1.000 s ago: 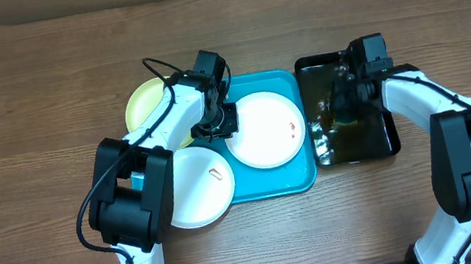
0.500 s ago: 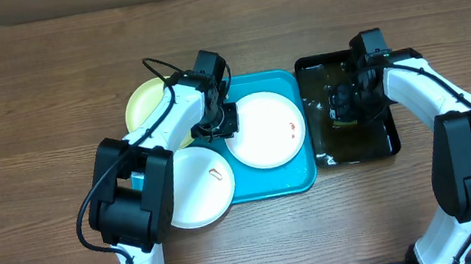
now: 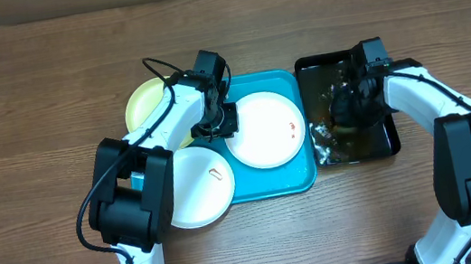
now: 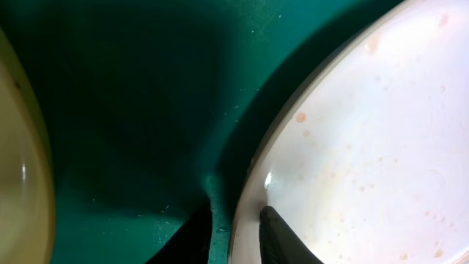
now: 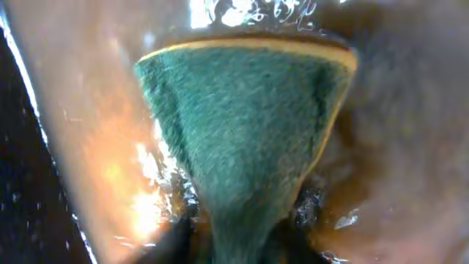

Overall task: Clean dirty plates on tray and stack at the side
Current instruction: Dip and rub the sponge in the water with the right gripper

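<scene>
Left wrist, pincer [image 4: 239, 233] apparently gripping white plate [image 4: 352, 147]

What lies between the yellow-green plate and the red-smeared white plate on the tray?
The left gripper, jaws gripping the white plate, over bare tray; overhead view.

Table [image 3: 31, 104]: bears every item below.
Large tray [image 3: 301, 178]: lies mid-table.
Centre plate [image 3: 262, 128]: lies on the large tray, in its right half.
Rear-left plate [image 3: 143, 108]: lies at the large tray's far left corner, mostly on the tray.
Front-left plate [image 3: 193, 188]: overlaps the large tray's near left corner.
Smaller tray [image 3: 381, 145]: lies just right of the large tray and holds liquid.
Sponge [image 5: 242, 132]: sits in that liquid.
</scene>
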### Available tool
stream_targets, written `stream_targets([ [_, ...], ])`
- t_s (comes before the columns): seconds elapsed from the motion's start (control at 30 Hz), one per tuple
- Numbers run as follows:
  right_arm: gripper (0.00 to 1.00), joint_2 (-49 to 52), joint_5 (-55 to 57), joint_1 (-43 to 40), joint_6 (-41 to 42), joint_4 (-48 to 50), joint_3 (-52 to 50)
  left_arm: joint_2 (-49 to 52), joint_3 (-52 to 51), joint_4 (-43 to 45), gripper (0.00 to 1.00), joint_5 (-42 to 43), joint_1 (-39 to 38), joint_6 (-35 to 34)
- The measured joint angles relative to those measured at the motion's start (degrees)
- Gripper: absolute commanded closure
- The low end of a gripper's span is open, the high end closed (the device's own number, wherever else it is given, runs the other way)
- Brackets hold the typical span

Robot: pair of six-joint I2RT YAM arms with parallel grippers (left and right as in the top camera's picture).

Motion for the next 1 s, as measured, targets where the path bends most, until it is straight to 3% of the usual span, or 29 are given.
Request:
stream_targets([
  [0.13, 0.13, 0.0, 0.1, 0.0, 0.0, 0.0, 1.7, 0.0, 0.0, 0.0, 0.63, 0.0, 0.0, 0.0],
  [0.17, 0.03, 0.0, 0.1, 0.0, 0.0, 0.3, 1.8, 0.0, 0.0, 0.0, 0.6, 0.0, 0.0, 0.0],
  [0.23, 0.0, 0.0, 0.2, 0.0, 0.2, 0.5, 1.8, 0.0, 0.0, 0.0, 0.53, 0.0, 0.0, 0.0],
  [0.27, 0.0, 0.0, 0.2, 0.0, 0.0, 0.5, 1.8, 0.0, 0.0, 0.0, 0.4, 0.0, 0.0, 0.1],
  [0.3, 0.0, 0.0, 0.2, 0.0, -0.1, 0.5, 1.8, 0.0, 0.1, 0.0, 0.02, 0.0, 0.0, 0.2],
  [0.4, 0.01, 0.0, 0.2, 0.0, -0.1, 0.5, 1.8, -0.1, 0.6, 0.0, 0.0, 0.0, 0.0, 0.0],
  [0.43, 0.14, 0.0, 0.2, 0.0, -0.1, 0.4, 1.8, -0.2, 0.8, 0.0, 0.09, 0.0, 0.0, 0.0],
  [0.47, 0.25, 0.0, 0.2, 0.0, -0.4, 0.2, 1.8, -0.2, 0.8, 0.0, 0.28, -0.1, 0.0, -0.1],
  [0.5, 0.32, 0.0, 0.2, 0.0, -0.6, -0.1, 1.8, -0.2, 0.8, 0.0, 0.46, -0.4, 0.0, -0.3],
  [0.53, 0.33, 0.0, 0.2, 0.0, -0.6, -0.3, 1.8, -0.2, 0.8, 0.0, 0.55, -0.4, 0.0, -0.1],
  [0.67, 0.34, 0.0, 0.2, 0.0, -0.1, 0.3, 1.8, 0.0, 0.6, 0.0, 0.54, -0.6, 0.0, 0.0],
  [0.73, 0.39, 0.0, 0.2, 0.0, -0.1, 0.6, 1.7, 0.0, 0.6, 0.0, 0.57, -0.6, 0.0, 0.0],
  [0.83, 0.48, 0.0, 0.2, 0.0, -0.2, 0.7, 1.5, 0.0, 0.6, 0.0, 0.72, -0.6, 0.0, -0.1],
  [0.97, 0.44, 0.0, 0.3, 0.0, 0.0, 0.7, 1.5, 0.2, 0.5, 0.0, 0.94, -0.6, -0.1, -0.2],
  [1.0, 0.43, 0.0, 0.2, 0.0, 0.0, 0.7, 1.5, 0.2, 0.4, 0.0, 0.96, -0.6, -0.1, -0.3],
])
